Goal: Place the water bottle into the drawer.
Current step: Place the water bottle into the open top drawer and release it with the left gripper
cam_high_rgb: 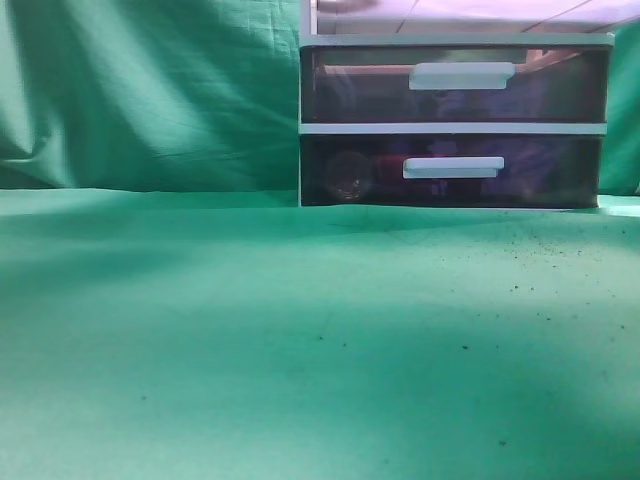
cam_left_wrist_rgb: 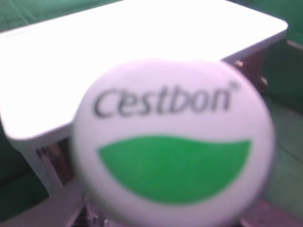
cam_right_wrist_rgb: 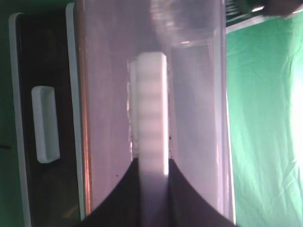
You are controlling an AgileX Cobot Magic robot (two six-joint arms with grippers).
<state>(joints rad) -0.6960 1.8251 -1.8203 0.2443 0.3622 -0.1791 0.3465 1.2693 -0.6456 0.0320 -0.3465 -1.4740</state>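
The water bottle fills the left wrist view: I see its white cap with a green leaf and "C'estbon" from above. My left gripper holds it from below, and the cap hides the jaws. The bottle is at the open drawer, in front of the white top of the drawer unit. The pinkish translucent drawer is pulled out. My right gripper is shut on its white bar handle. In the exterior view only the drawer's pale underside shows at the top edge. Neither gripper shows there.
The white-framed unit stands at the back right on green cloth. Its two darker drawers are closed, with white handles. One dark drawer shows beside the pulled-out drawer. A green backdrop hangs behind.
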